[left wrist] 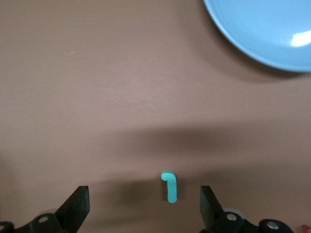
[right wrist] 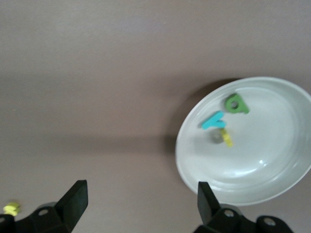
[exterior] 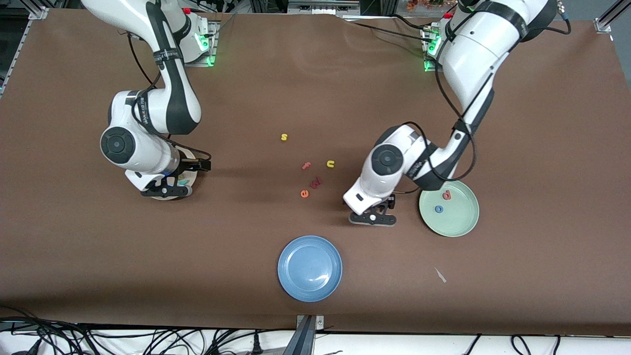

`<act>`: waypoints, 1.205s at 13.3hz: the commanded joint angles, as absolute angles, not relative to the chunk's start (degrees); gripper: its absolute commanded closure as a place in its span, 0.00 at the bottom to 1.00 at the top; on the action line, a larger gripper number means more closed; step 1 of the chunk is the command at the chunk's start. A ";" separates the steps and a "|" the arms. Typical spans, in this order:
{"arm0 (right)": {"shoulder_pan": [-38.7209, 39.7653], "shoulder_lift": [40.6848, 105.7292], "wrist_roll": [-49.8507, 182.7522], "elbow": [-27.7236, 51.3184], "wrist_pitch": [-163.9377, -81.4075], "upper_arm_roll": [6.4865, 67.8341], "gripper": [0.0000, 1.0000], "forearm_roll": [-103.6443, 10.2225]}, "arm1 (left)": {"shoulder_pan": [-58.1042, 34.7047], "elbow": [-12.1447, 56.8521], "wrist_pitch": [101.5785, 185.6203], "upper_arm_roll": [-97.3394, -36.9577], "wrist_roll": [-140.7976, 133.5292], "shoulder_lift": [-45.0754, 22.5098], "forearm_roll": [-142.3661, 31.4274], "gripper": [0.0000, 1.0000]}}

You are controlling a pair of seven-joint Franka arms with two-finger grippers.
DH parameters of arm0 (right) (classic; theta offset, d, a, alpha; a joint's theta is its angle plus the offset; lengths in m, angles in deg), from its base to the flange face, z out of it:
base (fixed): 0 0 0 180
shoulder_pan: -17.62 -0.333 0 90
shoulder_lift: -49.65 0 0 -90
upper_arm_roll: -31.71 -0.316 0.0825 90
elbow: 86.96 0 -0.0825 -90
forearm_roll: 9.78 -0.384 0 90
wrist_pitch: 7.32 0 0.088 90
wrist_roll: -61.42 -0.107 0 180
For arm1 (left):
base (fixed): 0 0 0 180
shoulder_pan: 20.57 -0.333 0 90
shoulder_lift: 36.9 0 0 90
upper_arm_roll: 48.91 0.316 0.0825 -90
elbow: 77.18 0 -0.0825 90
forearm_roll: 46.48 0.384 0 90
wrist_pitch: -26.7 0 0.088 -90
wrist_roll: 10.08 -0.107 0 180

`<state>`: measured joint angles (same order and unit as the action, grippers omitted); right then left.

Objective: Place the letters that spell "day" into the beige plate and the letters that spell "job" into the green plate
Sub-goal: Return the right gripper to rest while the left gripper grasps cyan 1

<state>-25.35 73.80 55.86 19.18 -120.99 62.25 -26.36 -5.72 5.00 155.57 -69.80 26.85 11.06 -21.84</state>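
Teal "j" [left wrist: 169, 187] seen flat on tabletop [exterior: 517, 276], between spread fingers of left tool [exterior: 373, 217], long axis along gap, beside blue plate [exterior: 461, 224]. Right tool [exterior: 165, 191] open, empty, over beige plate [right wrist: 272, 187] where d, a, y already sit.

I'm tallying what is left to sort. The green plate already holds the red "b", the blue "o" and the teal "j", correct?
Not quite: the green plate holds only the red "b" and the blue "o", as the front view shows. The teal "j" lies on the brown table between the open fingers of the left tool, as the left wrist view shows.
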 commanded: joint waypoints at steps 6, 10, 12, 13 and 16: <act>-27.82 73.91 47.53 4.89 -98.82 61.77 0.00 -24.46 | -3.53 4.03 155.64 -69.21 25.86 13.72 -18.44 0.00; -20.66 67.52 48.32 4.88 -99.24 56.18 0.00 -23.67 | -4.05 3.85 155.90 -69.30 25.95 14.34 -19.23 0.20; -8.37 62.69 48.67 4.88 -99.69 41.98 0.00 -15.90 | -4.05 3.76 156.07 -69.30 26.21 14.60 -19.41 0.48; -6.74 61.01 48.76 4.97 -99.69 40.25 0.00 -12.97 | -4.05 3.76 156.07 -69.30 26.21 14.77 -19.41 0.56; -3.40 56.26 48.94 4.97 -99.25 39.01 0.00 -11.01 | -4.14 3.41 156.07 -69.30 26.21 15.48 -19.49 0.78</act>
<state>-6.55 60.01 48.50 3.93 -99.89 41.39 -12.48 -4.19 4.98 155.93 -69.31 26.54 14.39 -20.03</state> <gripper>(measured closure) 0.000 0.621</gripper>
